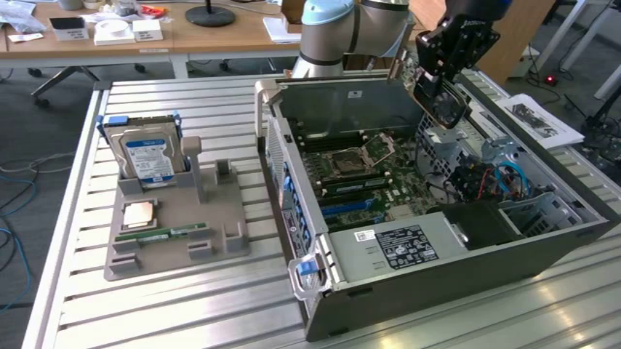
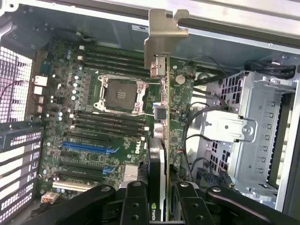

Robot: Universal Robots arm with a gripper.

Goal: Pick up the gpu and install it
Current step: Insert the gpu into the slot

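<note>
"Gpu (image 1: 441,102) hangs edge-on over the open case (image 1: 437,269). Why?"
"Likely to line it up with the motherboard (image 2: 93,122) slots below. The tool (image 2: 161,206) is half-closed, pinching it by its faces."

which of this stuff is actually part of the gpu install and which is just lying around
In the job: gpu, held above the open computer case; gripper, shut on it; motherboard inside.

Lying about: hard drive, memory stick and square chip, all on the grey holder beside the case.
</note>
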